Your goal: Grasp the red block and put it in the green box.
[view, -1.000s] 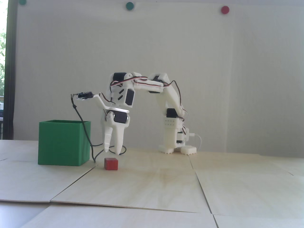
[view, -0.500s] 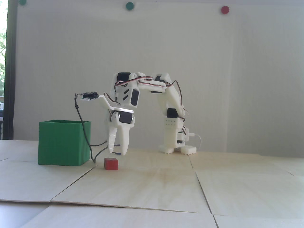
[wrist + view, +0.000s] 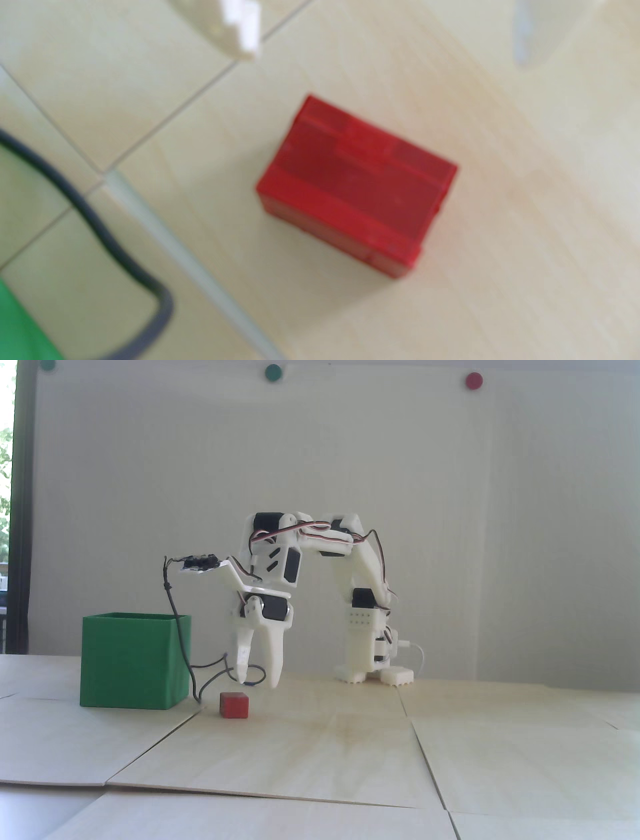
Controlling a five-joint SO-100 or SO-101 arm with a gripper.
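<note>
The red block (image 3: 234, 705) lies on the pale wooden table, just right of the green box (image 3: 134, 660). In the wrist view the red block (image 3: 356, 185) fills the middle, and a corner of the green box (image 3: 20, 325) shows at the bottom left. My white gripper (image 3: 257, 682) points down, its fingertips a little above and behind the block. It is open and empty. In the wrist view my gripper (image 3: 388, 52) shows as two blurred fingertips (image 3: 242, 31) wide apart at the top edge, with bare table between them.
A dark cable (image 3: 182, 655) hangs from the wrist camera down the box's right side and loops on the table, also in the wrist view (image 3: 114, 239). The arm's base (image 3: 372, 660) stands at the back. Seams (image 3: 160, 732) run between the table panels.
</note>
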